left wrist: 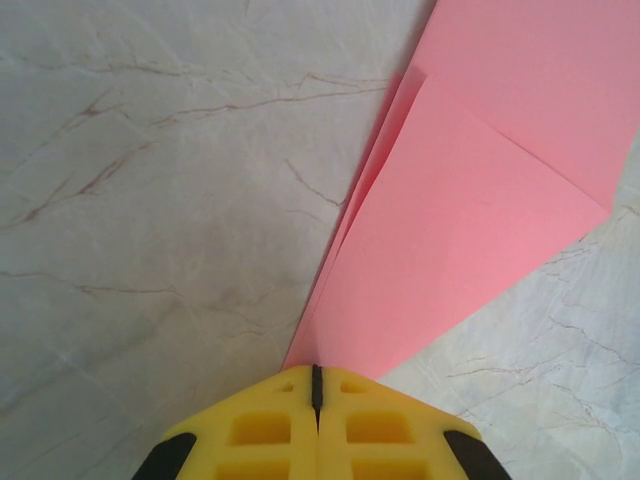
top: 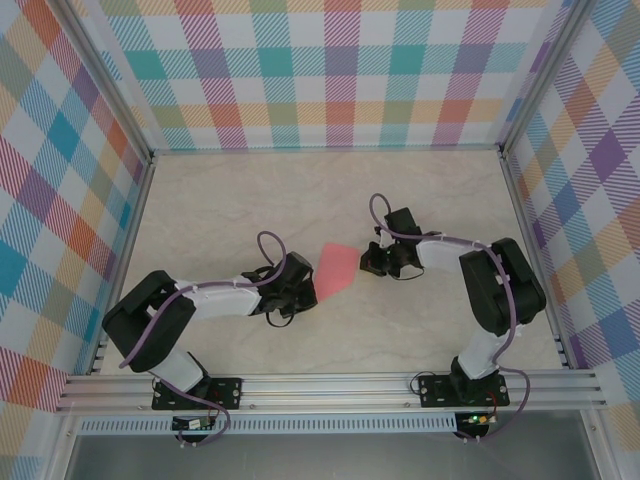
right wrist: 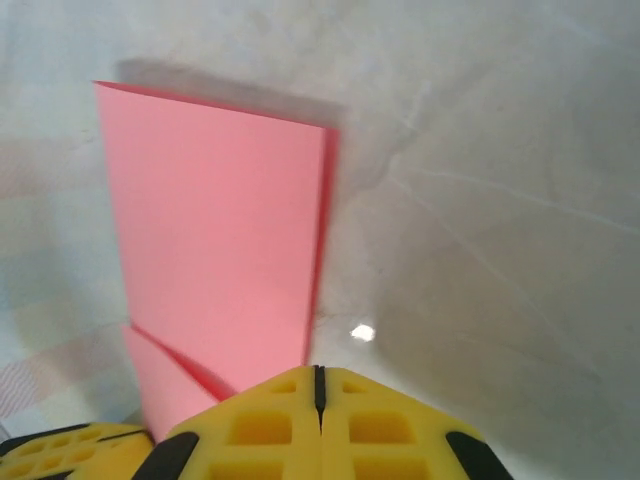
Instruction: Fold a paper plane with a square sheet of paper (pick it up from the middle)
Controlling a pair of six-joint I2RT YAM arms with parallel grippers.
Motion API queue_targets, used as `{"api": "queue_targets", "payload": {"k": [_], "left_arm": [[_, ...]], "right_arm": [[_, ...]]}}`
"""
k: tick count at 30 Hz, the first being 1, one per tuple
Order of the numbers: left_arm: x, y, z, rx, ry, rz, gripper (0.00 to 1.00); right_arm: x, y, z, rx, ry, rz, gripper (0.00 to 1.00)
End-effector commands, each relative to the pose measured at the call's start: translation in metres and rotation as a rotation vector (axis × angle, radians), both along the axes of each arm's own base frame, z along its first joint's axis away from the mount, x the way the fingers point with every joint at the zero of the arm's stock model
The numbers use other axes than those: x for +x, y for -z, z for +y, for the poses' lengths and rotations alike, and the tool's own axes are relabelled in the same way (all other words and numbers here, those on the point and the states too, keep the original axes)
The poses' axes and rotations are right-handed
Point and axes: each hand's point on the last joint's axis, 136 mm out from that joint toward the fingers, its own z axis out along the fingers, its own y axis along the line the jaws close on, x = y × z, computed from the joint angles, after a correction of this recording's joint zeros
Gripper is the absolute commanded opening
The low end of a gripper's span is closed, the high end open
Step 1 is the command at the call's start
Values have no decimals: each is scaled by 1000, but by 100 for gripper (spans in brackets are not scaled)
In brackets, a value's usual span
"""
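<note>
The square sheet of paper (top: 338,270) is salmon pink and folded into a layered shape that tapers to a point. It sits mid-table between my two grippers. In the left wrist view the paper (left wrist: 470,200) narrows to its tip right at my left gripper (left wrist: 316,372), whose yellow jaws are shut on that tip. In the right wrist view the paper (right wrist: 215,230) casts a shadow on the table, and its folded right edge runs into my right gripper (right wrist: 319,372), which is also shut. From above, the left gripper (top: 305,285) and right gripper (top: 368,262) meet opposite sides of the paper.
The marble-patterned table (top: 250,190) is boxed in by checked walls (top: 340,70) on three sides. An aluminium rail (top: 330,385) carrying both arm bases runs along the near edge. The left gripper's yellow fingers (right wrist: 60,450) show at the lower left of the right wrist view.
</note>
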Motion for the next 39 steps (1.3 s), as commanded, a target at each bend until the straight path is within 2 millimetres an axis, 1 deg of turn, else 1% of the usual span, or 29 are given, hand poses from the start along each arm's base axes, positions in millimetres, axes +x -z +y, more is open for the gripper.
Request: {"api": "queue_targets", "payload": {"k": [1, 2, 3, 6, 7, 9, 11, 13, 15, 19, 22, 25, 29, 31, 35, 39], "left_arm": [[-11, 0, 16, 60, 30, 35, 0], [-7, -10, 11, 41, 40, 7, 0], [-2, -21, 6, 22, 50, -21, 0], [14, -53, -8, -28, 75, -114, 9], [19, -62, -11, -35, 79, -140, 12], [27, -71, -14, -30, 82, -179, 17], [34, -73, -15, -15, 79, -197, 19], [39, -70, -17, 5, 77, -197, 22], [43, -64, -21, 17, 77, -185, 24], [48, -47, -26, 38, 72, -151, 24], [52, -35, -23, 84, 53, -134, 23], [56, -25, -17, 139, 27, -117, 17], [59, -13, -7, 204, -13, -97, 13], [53, -4, 0, 238, -19, -64, 11], [50, 1, 6, 257, -37, -47, 10], [48, 5, 9, 270, -49, -34, 8]], "right_arm": [[-4, -29, 5, 30, 1, -22, 0], [-6, -31, 4, 34, 13, -10, 2], [-9, -33, 4, 40, 21, 1, 6], [-18, -38, 6, 76, 36, 35, 26], [-20, -39, 6, 89, 42, 43, 32], [-24, -42, 7, 109, 50, 57, 43], [-26, -44, 8, 126, 55, 69, 51], [-28, -46, 11, 155, 50, 72, 61], [-29, -49, 14, 178, 39, 71, 70], [-29, -47, 15, 186, 45, 76, 84], [-29, -45, 15, 192, 51, 79, 87], [-32, -41, 16, 197, 51, 100, 87], [-32, -36, 19, 210, 50, 131, 87], [-33, -34, 21, 217, 46, 145, 87], [-33, -31, 27, 242, 45, 181, 86], [-36, -26, 33, 243, 49, 211, 82]]}}
